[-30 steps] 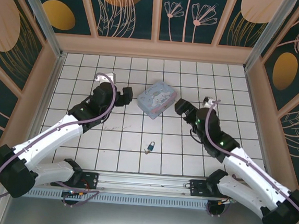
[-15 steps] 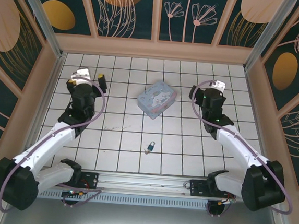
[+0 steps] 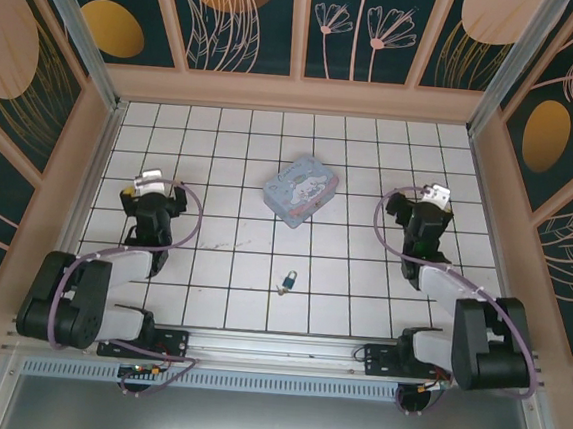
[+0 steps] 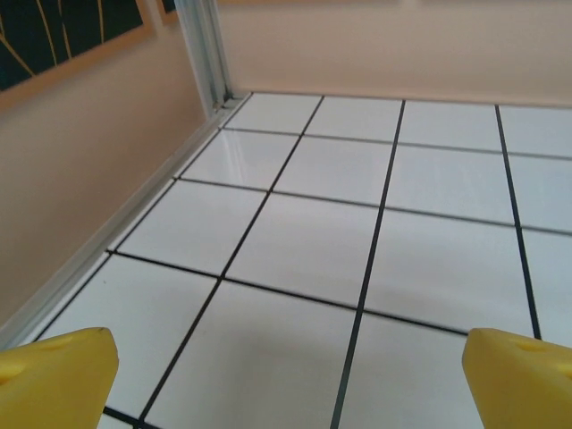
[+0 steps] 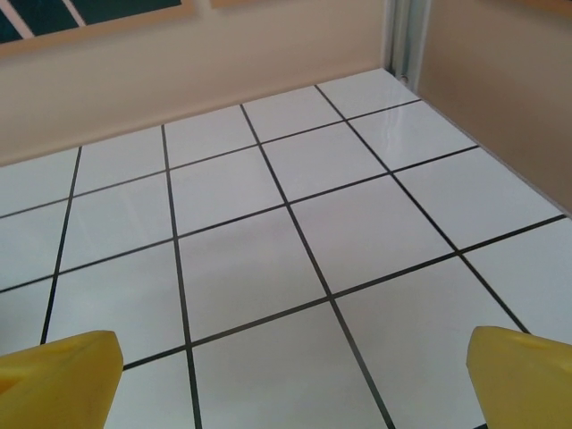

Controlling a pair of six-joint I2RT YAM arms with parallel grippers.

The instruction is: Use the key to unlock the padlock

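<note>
Three walls [image 3: 302, 35] painted with dark leaf-and-circle panels close in a white tiled floor [image 3: 264, 243] ruled with black grout lines. On it, the two arms sit folded close to their bases at the near edge, one to each side.

The left gripper [image 3: 153, 201] hangs over the tiles near the left wall. Its wrist view shows the yellow fingertips [image 4: 55, 375] spread to the picture's edges with bare tile between them – wide apart, gripping nothing. The right gripper [image 3: 429, 215] is likewise near the right wall; its fingertips [image 5: 525, 374] also stand far apart over bare floor, holding nothing.

Between the arms, toward the back, lies a pastel blue tin box [image 3: 301, 191], turned at an angle.

Nearer the bases, about midway between the arms and well apart from both grippers, lies the padlock [image 3: 288, 277]. The key [image 3: 281, 289] shows as a pale sliver at its near end – whether it is in the lock or just touching it, I cannot tell.
</note>
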